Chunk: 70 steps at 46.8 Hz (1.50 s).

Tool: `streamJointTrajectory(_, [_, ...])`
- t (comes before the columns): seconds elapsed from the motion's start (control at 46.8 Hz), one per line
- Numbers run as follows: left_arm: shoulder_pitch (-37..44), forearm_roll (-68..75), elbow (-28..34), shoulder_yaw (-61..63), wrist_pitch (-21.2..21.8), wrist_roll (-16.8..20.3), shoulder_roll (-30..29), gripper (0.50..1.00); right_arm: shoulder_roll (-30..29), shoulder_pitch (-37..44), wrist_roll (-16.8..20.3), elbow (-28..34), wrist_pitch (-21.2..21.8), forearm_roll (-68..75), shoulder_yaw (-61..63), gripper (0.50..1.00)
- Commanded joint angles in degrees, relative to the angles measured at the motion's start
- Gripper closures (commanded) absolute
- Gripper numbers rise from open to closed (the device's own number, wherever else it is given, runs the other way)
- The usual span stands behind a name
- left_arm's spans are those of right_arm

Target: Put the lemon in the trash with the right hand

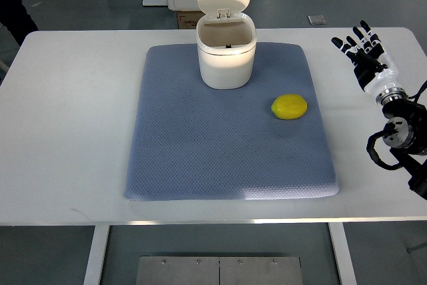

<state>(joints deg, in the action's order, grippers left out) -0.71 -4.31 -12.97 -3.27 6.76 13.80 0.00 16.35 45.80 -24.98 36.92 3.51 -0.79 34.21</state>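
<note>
A yellow lemon (289,107) lies on the right side of a blue-grey mat (200,158). A white trash bin (226,48) stands upright at the mat's far middle with its lid flipped open. My right hand (360,48) is over the bare table to the right of the mat, well apart from the lemon, with its fingers spread and empty. Its arm comes in from the right edge. The left arm does not show.
The mat lies on a white table (67,131). A person's dark sleeve (15,5) shows at the far left corner. White equipment and a cardboard box (183,18) stand on the floor behind the table.
</note>
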Motion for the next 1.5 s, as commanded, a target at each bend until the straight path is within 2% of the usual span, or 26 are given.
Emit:
streamJointTrajectory(0.0, [0.01,0.00,-0.04,0.01,0.01,0.00,0.00,0.500,0.00,-0.19,0.02,-0.01,-0.09,0.00,0.07,0.500])
streamJointTrajectory(0.449, [-0.35,0.00,-0.04,0.01,0.18,0.18,0.00,0.500,0.00,-0.28,-0.33,-0.01,-0.70,0.00,0.07,0.500])
streamJointTrajectory(0.555, [-0.35,0.00,0.05,-0.07,0.44,0.18,0.00,0.500,0.17,0.16,-2.79,-0.01,-0.70,-0.27,-0.02,0.500])
streamJointTrajectory(0.79, [-0.35,0.00,0.05,0.01,0.36,0.18,0.00,0.500,0.70,0.78,-2.09,-0.36,-0.53,-0.09,-1.51,0.500])
streamJointTrajectory(0.876, [-0.35,0.00,0.05,-0.07,0.36,0.18,0.00,0.500,2.02,0.60,-0.43,-0.27,0.18,0.17,-1.16,0.500])
streamJointTrajectory(0.983, [-0.35,0.00,0.05,-0.07,0.36,0.18,0.00,0.500,2.37,0.69,6.68,-0.62,0.53,0.44,-0.90,0.500])
streamJointTrajectory(1.047, [-0.35,0.00,0.05,-0.07,0.36,0.18,0.00,0.500,2.90,0.69,8.37,-0.54,0.62,0.44,-0.81,0.500])
streamJointTrajectory(1.089, [-0.35,0.00,0.05,-0.07,0.36,0.18,0.00,0.500,3.07,0.52,7.58,-0.62,0.71,0.35,-0.81,0.500])
streamJointTrajectory(1.132, [-0.35,0.00,0.05,-0.07,0.36,0.18,0.00,0.500,3.07,0.34,5.22,-0.71,0.62,0.35,-0.81,0.500])
streamJointTrajectory(1.217, [-0.35,0.00,0.05,-0.07,0.36,0.18,0.00,0.500,2.98,0.16,-3.21,-0.71,0.62,0.35,-1.07,0.500])
streamJointTrajectory(1.26, [-0.35,0.00,0.05,-0.07,0.36,0.18,0.00,0.500,3.07,0.16,-5.86,-0.71,0.62,-0.09,-1.77,0.500])
streamJointTrajectory(1.474, [-0.35,0.00,0.05,-0.07,0.36,0.18,0.00,0.500,3.60,1.22,-7.01,-0.80,0.62,-0.62,-11.17,0.502])
